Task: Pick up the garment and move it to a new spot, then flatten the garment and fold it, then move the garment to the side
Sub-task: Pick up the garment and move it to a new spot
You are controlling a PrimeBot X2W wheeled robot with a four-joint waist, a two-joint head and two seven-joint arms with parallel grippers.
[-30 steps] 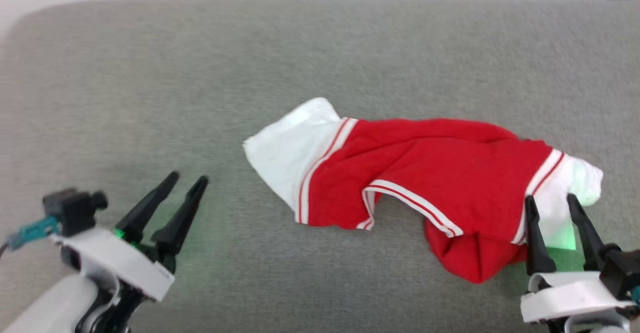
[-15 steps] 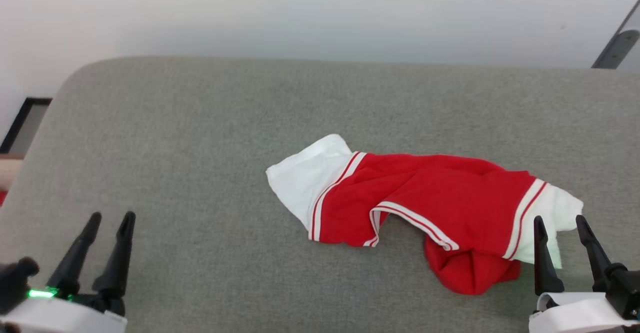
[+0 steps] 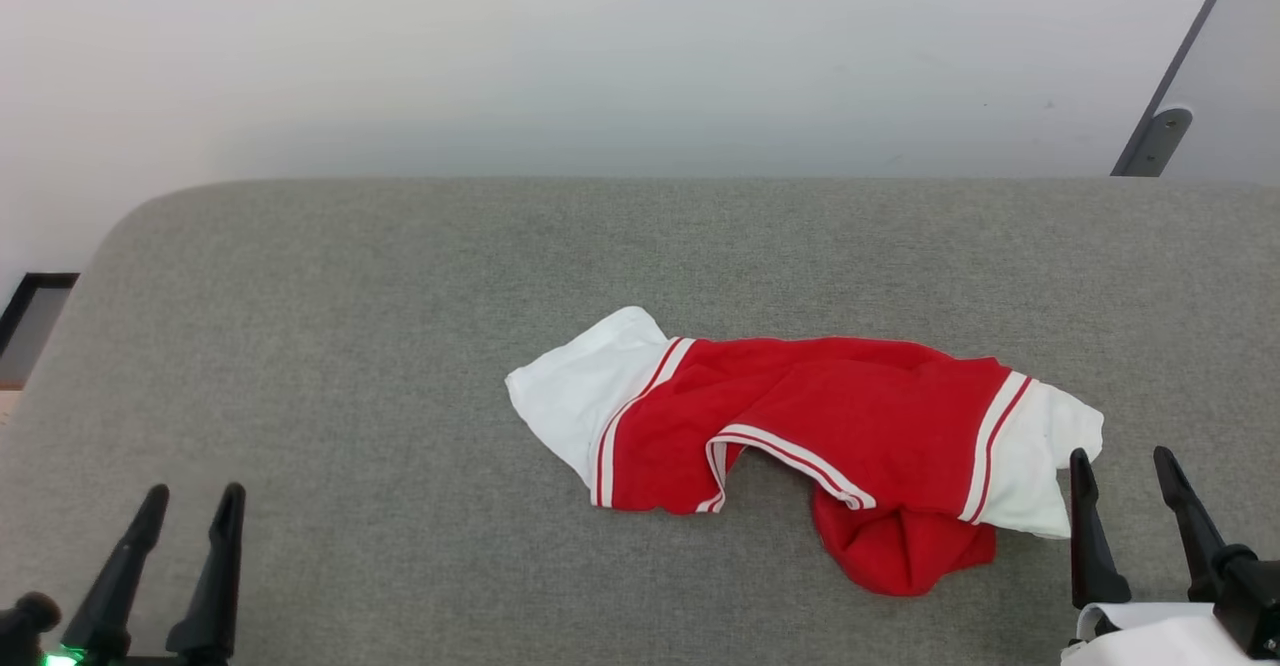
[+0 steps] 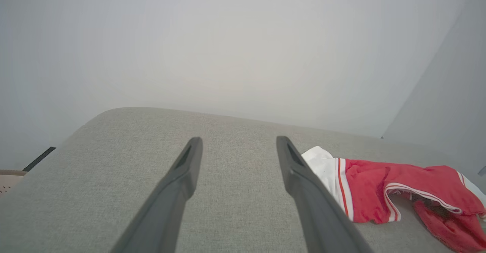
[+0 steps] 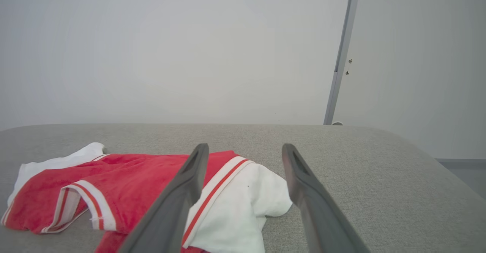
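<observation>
The left hand (image 3: 195,492) and right hand (image 3: 1120,457) each have 2 long, tapered black fingers (image 3: 1088,536).

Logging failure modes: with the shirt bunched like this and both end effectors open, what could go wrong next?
1. The garment lies crumpled, red hem bunched underneath; a pinch may catch several layers and prevent flattening.
2. The left end effector sits far from it, the right end effector beside the white sleeve; a one-sided lift could twist it further.
</observation>
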